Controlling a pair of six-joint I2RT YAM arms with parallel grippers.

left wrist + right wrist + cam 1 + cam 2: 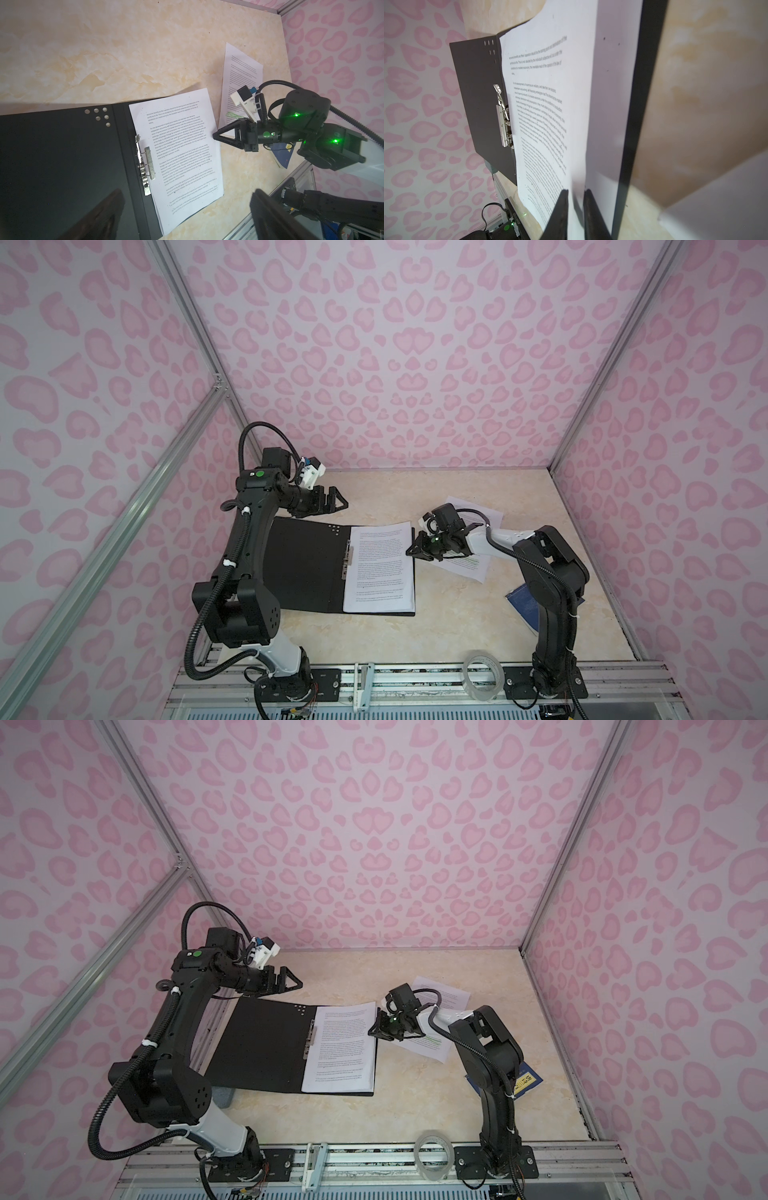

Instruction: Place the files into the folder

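**Figure.** A flat folder with a black inside (pixel 303 568) lies open on the beige marbled table (pixel 374 639). A stack of white printed paper sheets (pixel 380 568) rests on its right half. The right gripper (pixel 410 550) stands at that stack's outer edge, jaws parted by a slit. The left gripper (pixel 337 502) hovers wide open and empty. One further white printed sheet lies right of the folder. We judge that a finger catching a loose sheet could drag it out.
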